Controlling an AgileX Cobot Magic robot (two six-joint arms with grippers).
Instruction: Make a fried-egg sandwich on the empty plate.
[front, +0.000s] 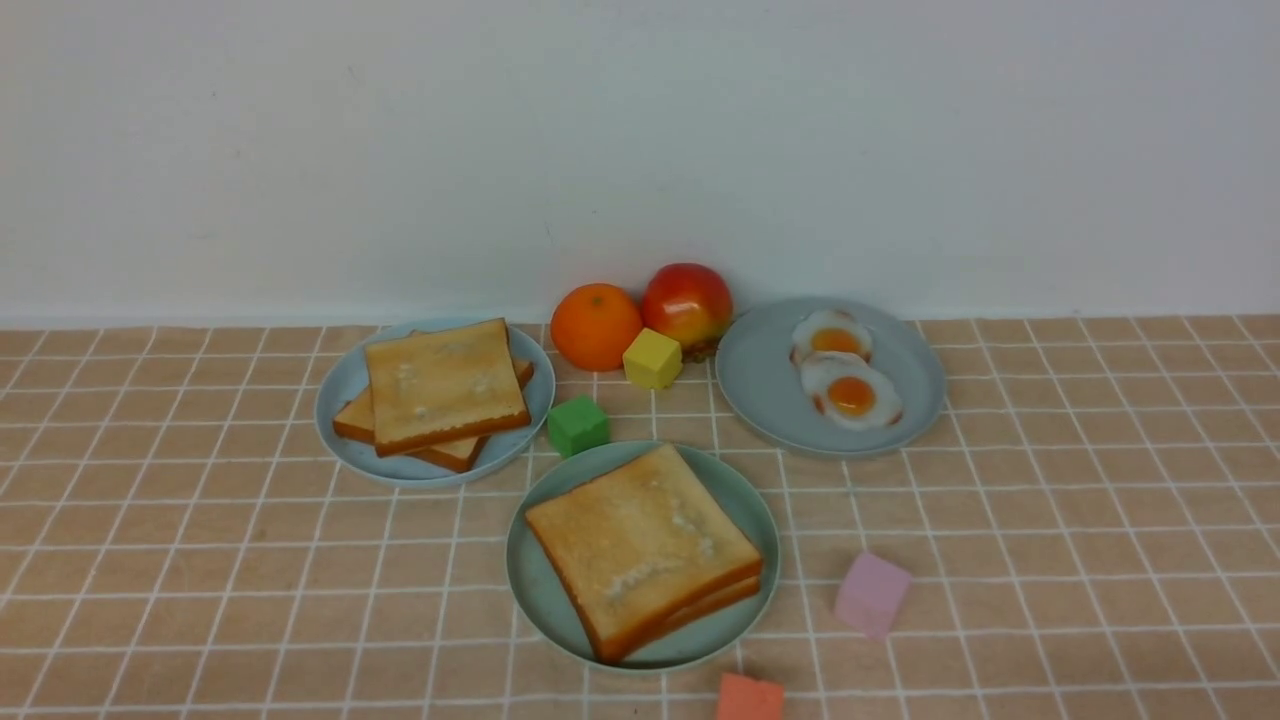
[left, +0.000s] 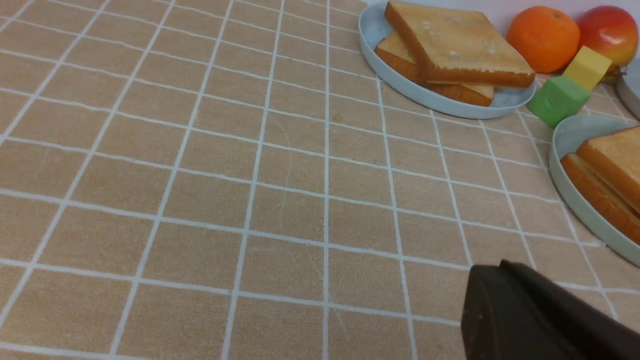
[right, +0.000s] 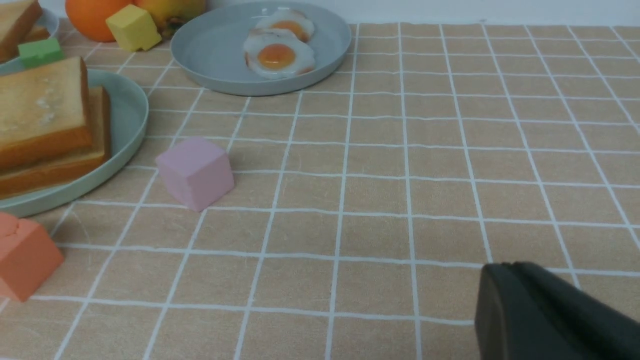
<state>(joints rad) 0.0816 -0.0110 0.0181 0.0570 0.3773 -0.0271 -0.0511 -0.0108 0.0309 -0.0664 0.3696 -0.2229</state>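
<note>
You are looking at a checked tan surface (front: 200, 560) with three plates on it. The plate (front: 530, 590) nearest you, mint-green, sits in the middle foreground and carries the fried-egg sandwich (front: 645, 550): two toast slices stacked slightly askew, the top one golden with darker crusts; you cannot see the egg between them from any view. Behind it to your left, a paler grey-blue plate (front: 345, 385) holds more toast slices (front: 440, 385), stacked and fanned. Behind to your right, another grey-blue plate (front: 765, 380) holds two fried eggs (front: 845, 385) with orange yolks, one touching the other. Between the two back plates stand an orange (front: 595, 325) and a red apple (front: 687, 303) against the wall, with a yellow cube (front: 652, 358) just in front of them and a green cube (front: 578, 424) just beside the mint plate's far rim. A pink cube (front: 872, 593) lies right of the sandwich plate, and an orange-red cube (front: 750, 698) sits at the front edge. No writing, brand or label can be read anywhere. Only a dark corner of the left claw (left: 540, 320) and of the right claw (right: 545, 315) shows in each wrist view, hovering over bare cloth, so you cannot tell whether either is open or closed.
</note>
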